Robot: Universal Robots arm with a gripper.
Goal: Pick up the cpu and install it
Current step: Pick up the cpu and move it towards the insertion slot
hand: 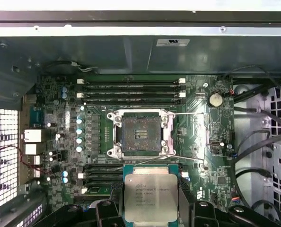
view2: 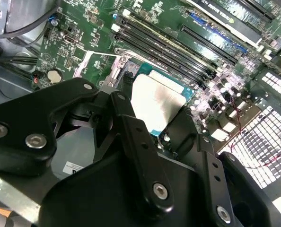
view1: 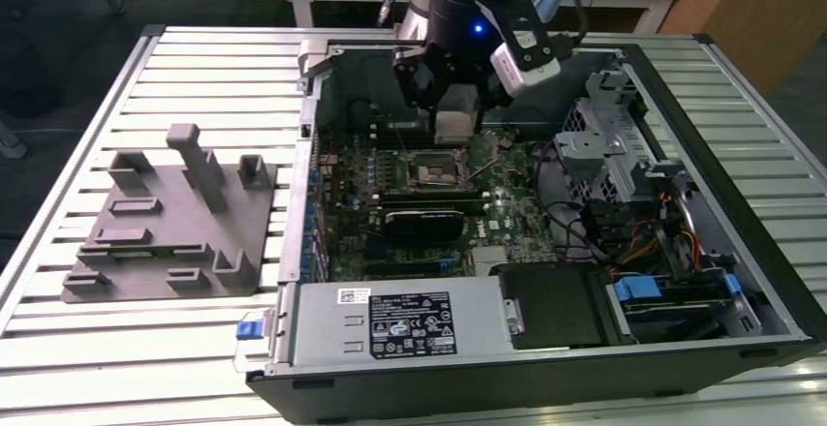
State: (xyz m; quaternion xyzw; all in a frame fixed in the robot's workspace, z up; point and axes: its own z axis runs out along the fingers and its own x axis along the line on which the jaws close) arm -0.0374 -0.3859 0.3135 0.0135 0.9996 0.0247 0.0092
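We find the gripper [view1: 455, 121] hanging inside the open computer case [view1: 762, 281], which lies on its side on the slatted table [view1: 77, 349] so that the motherboard [hand: 202, 142] faces up and can be reached from above. The jaws are clamped on the cpu [hand: 147, 196]. In the first wrist view the black fingers [hand: 185, 201] press on two opposite edges, leaving the pale metal top bare. We judge this edge grip to be deliberate, since it keeps the underside free to meet the contacts. The chip is held flat, its face parallel to the board, and its sides run square with the socket [hand: 139, 135].

The socket stands open. Its dark contact field is uncovered and the wire levers [hand: 188, 113] are swung clear of it, so we take it that nothing blocks the seat. In the first wrist view the cpu sits just beside the socket's near edge and does not cover it. In the exterior view the gripper is above the board, not down on it. We therefore judge the chip to be carried over the board, close to the socket and not yet seated.

The grey fixture [view1: 168, 223] rests on the table at the exterior view's left, well apart from the case.
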